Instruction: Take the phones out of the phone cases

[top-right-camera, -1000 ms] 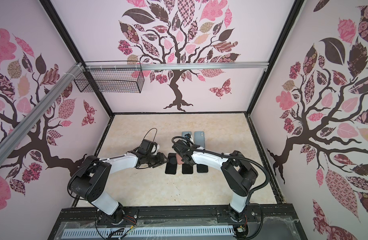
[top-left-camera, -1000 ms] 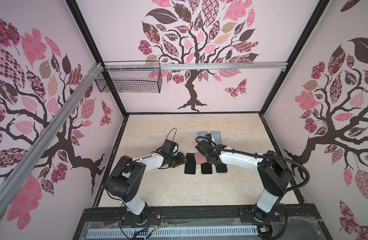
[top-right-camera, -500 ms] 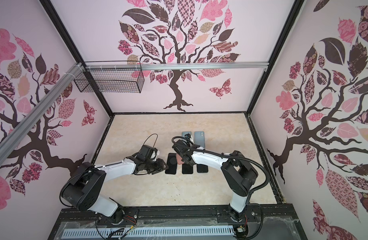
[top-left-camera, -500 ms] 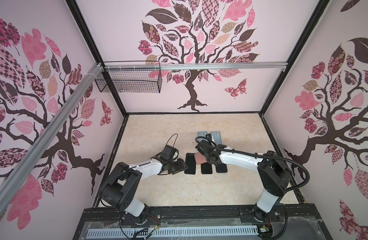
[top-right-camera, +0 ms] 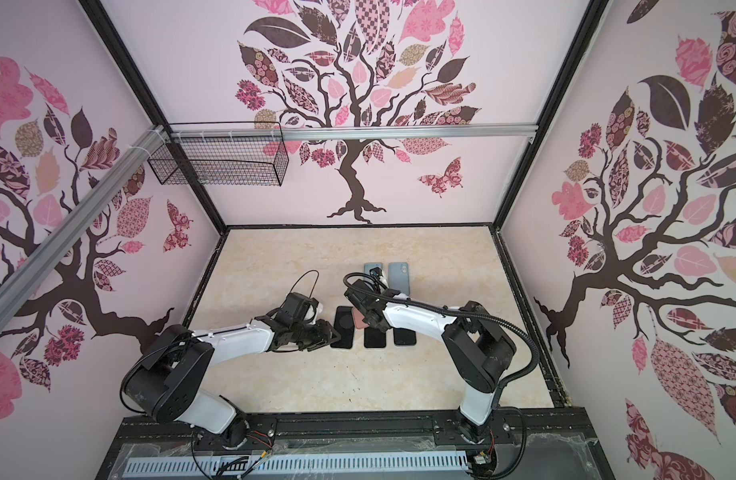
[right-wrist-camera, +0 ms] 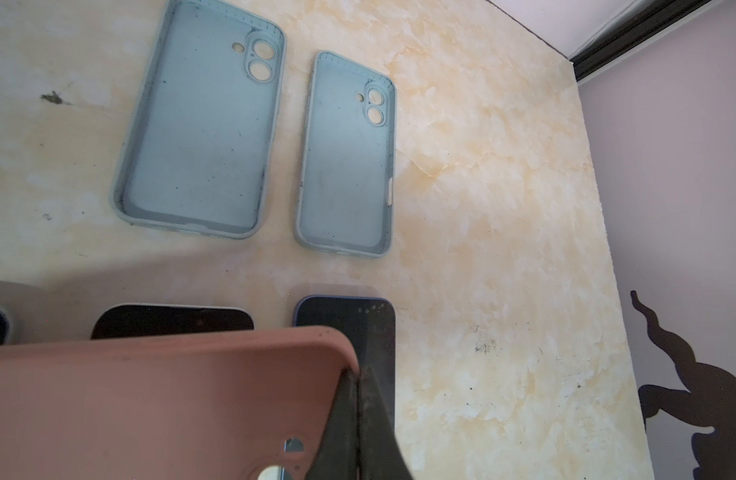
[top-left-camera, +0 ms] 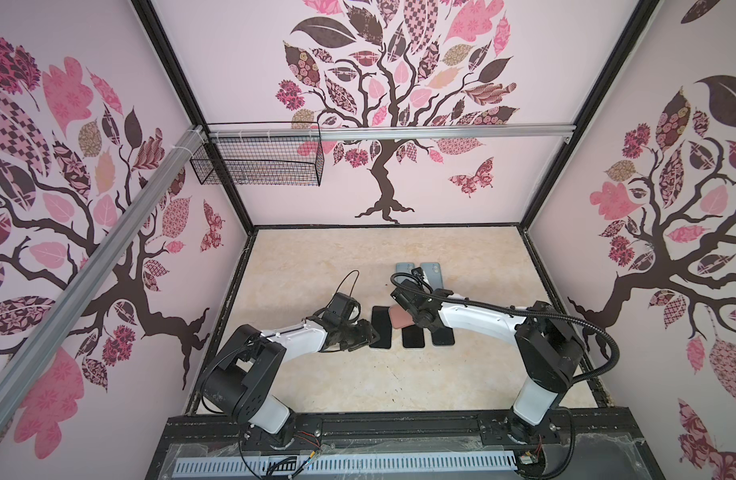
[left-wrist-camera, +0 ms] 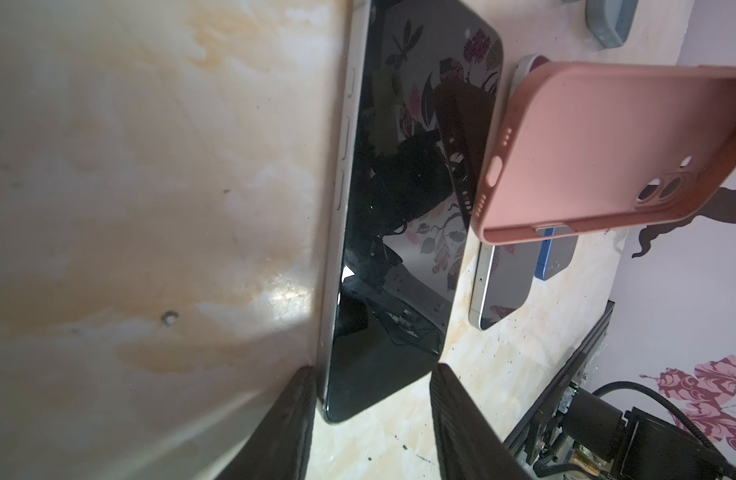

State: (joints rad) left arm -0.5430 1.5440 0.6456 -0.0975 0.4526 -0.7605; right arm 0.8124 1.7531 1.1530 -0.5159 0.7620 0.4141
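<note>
The pink phone case [top-left-camera: 401, 318] [left-wrist-camera: 607, 145] hangs empty and tilted above the row of phones. My right gripper [right-wrist-camera: 360, 382] is shut on its rim near the camera cut-out. The phone [top-left-camera: 381, 332] [left-wrist-camera: 399, 249], dark screen up with a pale frame, lies flat on the table at the left end of the row. My left gripper [left-wrist-camera: 372, 374] [top-left-camera: 368, 332] is low at its near end, with the jaws apart and the phone's corner between them. One finger [left-wrist-camera: 300, 399] lies against the phone's side edge.
Two more phones [top-left-camera: 413, 337] [top-left-camera: 442, 334] lie to the right of the first, partly under the pink case. Two empty light-blue cases [right-wrist-camera: 200, 124] [right-wrist-camera: 347, 158] lie open side up behind the row. A wire basket [top-left-camera: 258, 166] hangs on the back rail.
My left arm has swung a little toward the front, and its jaws have narrowed slightly at the phone's end. The right gripper and the pink case have stayed put.
</note>
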